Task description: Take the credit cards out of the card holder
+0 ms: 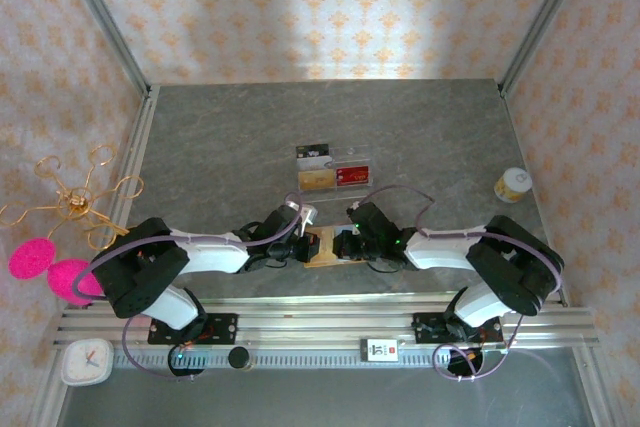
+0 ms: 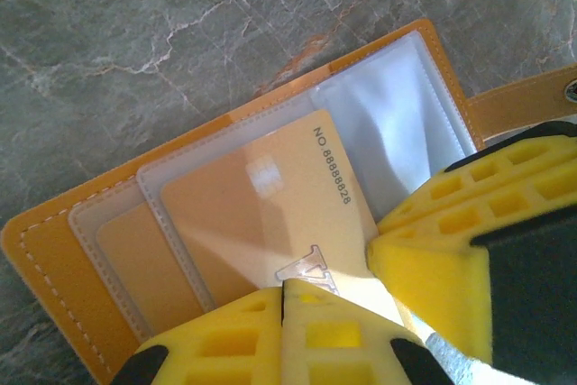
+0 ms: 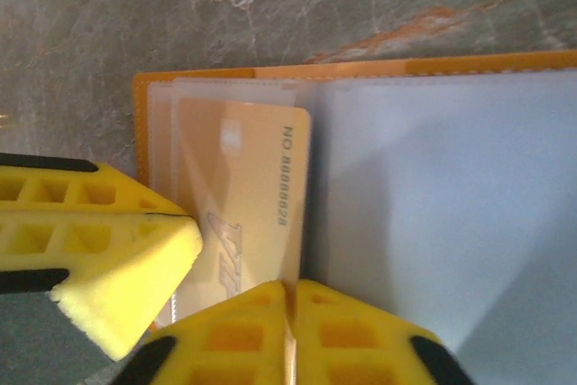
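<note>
The yellow, blocky left fingers (image 2: 329,335) are pressed tight together at the near end of a flat gold plastic card (image 2: 270,196). The right fingers (image 3: 234,335) are pressed tight too, at that card's long edge. I cannot tell if they pinch the card or a clear sleeve. The card lies among the sleeves of the open orange leather-like card holder (image 2: 54,250), flat on the grey stone-look bench (image 1: 220,147) between both arms. Farther back stands a clear plastic stand (image 1: 335,169) with cards.
</note>
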